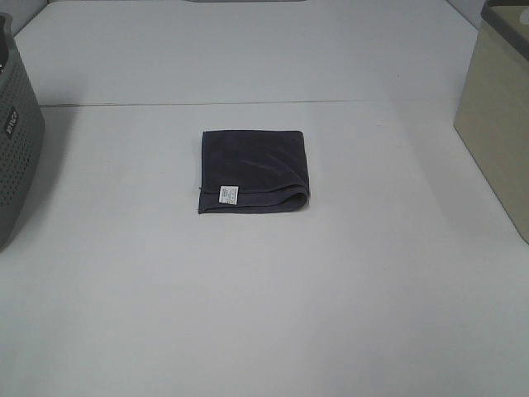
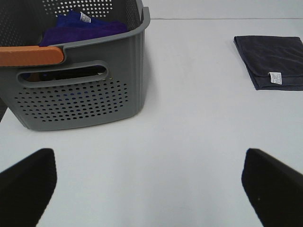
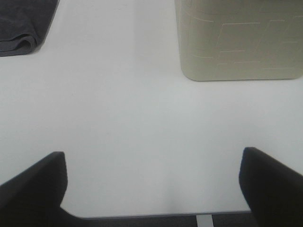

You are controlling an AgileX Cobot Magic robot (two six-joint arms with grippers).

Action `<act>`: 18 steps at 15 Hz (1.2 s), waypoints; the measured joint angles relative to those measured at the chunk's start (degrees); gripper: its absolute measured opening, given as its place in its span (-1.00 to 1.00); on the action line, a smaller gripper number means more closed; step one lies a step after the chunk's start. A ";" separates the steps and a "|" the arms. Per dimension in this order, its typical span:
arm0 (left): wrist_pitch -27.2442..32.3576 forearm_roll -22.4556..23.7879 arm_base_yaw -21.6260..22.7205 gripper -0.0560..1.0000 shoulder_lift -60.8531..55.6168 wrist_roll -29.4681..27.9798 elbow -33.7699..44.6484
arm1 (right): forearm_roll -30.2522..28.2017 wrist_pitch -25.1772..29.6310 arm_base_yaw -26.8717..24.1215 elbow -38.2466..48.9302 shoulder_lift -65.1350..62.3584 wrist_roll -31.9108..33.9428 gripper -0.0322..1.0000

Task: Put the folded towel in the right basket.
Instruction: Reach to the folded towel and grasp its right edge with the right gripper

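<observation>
A dark grey folded towel (image 1: 253,170) with a small white label lies flat in the middle of the white table. It also shows in the left wrist view (image 2: 273,61) and partly in the right wrist view (image 3: 24,23). The right basket (image 1: 497,112) is beige and stands at the table's right edge; it shows in the right wrist view (image 3: 239,38). My left gripper (image 2: 150,189) is open and empty, near the table's front left. My right gripper (image 3: 154,189) is open and empty, near the front right. Neither gripper shows in the exterior high view.
A grey perforated basket (image 1: 16,141) with an orange handle stands at the left edge; in the left wrist view (image 2: 80,80) it holds blue-purple towels (image 2: 83,28). The table's front edge (image 3: 156,215) lies close under the right gripper.
</observation>
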 joint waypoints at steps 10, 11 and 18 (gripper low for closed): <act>0.00 0.00 0.00 0.99 0.00 0.00 0.00 | 0.00 0.00 0.00 0.00 0.00 -0.46 0.89; 0.00 0.00 0.00 0.99 0.00 0.00 0.00 | 0.00 0.00 0.00 0.00 0.00 -0.52 0.89; 0.00 0.00 0.00 0.99 0.00 0.00 0.00 | 0.00 -0.06 0.00 0.00 0.00 -1.43 0.89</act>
